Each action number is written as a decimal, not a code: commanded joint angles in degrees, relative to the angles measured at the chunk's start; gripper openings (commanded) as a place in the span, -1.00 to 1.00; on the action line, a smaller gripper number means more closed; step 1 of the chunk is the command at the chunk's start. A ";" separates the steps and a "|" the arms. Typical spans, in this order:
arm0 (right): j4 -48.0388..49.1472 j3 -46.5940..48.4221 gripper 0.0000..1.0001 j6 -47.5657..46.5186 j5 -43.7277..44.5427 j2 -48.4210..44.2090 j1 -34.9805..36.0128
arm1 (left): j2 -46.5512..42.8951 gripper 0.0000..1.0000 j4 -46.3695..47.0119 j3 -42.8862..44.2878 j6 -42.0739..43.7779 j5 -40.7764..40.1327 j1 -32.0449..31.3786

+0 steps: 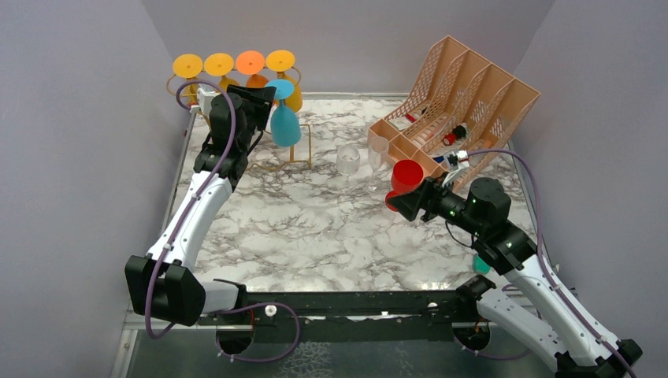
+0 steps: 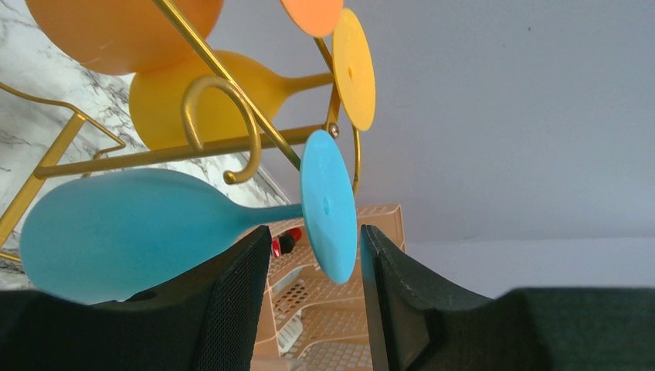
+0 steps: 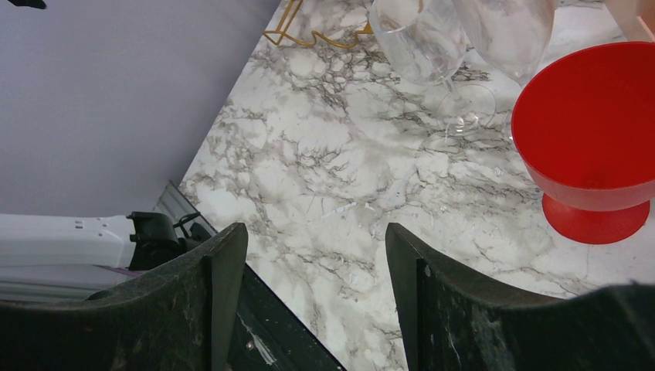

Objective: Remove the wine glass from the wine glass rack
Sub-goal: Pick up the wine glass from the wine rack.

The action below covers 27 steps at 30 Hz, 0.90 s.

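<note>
The gold wire wine glass rack stands at the back left and holds several upside-down yellow and orange glasses. A blue wine glass hangs upside down at the rack's front end. My left gripper is open beside its stem. In the left wrist view the blue foot disc dips between my open fingers, the bowl lies to the left, and the gold rail runs above. My right gripper is open and empty over the marble table, next to a red glass.
Two clear glasses stand mid-table; they also show in the right wrist view, beside the red glass. A peach lattice file organizer stands at the back right. A teal object lies by the right arm. Grey walls enclose the table.
</note>
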 commanded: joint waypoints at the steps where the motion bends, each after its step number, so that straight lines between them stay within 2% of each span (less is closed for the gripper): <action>1: 0.24 0.28 0.38 -0.64 0.34 -0.19 0.24 | 0.20 0.02 -0.04 1.65 -2.37 -5.21 -0.60; 4: -0.11 0.43 0.38 -0.95 0.52 -0.45 0.20 | 0.38 0.00 -0.49 1.28 -3.59 -6.20 -0.65; 11: -0.33 0.31 0.38 -0.73 1.22 -0.87 0.24 | 2.22 -0.16 0.86 2.80 -2.86 -5.18 -0.80; 27: -0.50 0.22 0.38 -0.76 1.38 -1.00 0.24 | 1.21 -0.66 1.41 1.77 -3.12 -6.06 -0.83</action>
